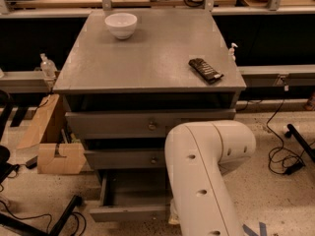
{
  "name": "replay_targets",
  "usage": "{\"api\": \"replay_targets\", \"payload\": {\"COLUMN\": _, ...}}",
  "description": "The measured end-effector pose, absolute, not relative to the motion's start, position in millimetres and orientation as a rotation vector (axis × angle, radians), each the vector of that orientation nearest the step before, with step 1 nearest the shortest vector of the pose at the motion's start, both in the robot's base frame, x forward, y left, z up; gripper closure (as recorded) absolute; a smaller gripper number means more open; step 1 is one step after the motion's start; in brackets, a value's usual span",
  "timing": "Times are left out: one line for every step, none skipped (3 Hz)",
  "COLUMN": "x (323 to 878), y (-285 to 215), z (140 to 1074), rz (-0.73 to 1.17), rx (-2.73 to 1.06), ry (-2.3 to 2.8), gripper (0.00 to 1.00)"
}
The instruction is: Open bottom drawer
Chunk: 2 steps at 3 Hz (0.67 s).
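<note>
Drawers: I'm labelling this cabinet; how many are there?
3: top drawer under the tabletop, middle drawer below it, bottom drawer pulled open, partly behind the arm. The gripper is out of view.

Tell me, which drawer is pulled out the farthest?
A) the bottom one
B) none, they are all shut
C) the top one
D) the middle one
A: the bottom drawer sticks out toward the floor with its grey inside showing. The claw is low by that drawer's right end, mostly hidden behind the big white arm.

Bottom drawer [129, 213] pulled out, grey inside showing; gripper [173, 214] at front's right end
</note>
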<state>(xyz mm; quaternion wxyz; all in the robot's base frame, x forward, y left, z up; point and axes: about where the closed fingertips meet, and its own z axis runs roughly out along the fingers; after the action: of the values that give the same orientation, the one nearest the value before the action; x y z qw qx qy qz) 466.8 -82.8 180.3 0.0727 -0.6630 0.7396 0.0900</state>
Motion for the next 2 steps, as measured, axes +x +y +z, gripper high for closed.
{"api": "replay_targets", "payload": {"x": 441.8, "y": -78.6, "z": 192.3, "rz": 0.326, "rx": -2.011, "ry": 2.294, "gripper": 0.85}}
{"api": "replay_targets", "payload": {"x": 442.6, "y": -78.5, "z": 192.3, "rz": 0.326, "rx": -2.011, "ry": 2.294, "gripper": 1.00}}
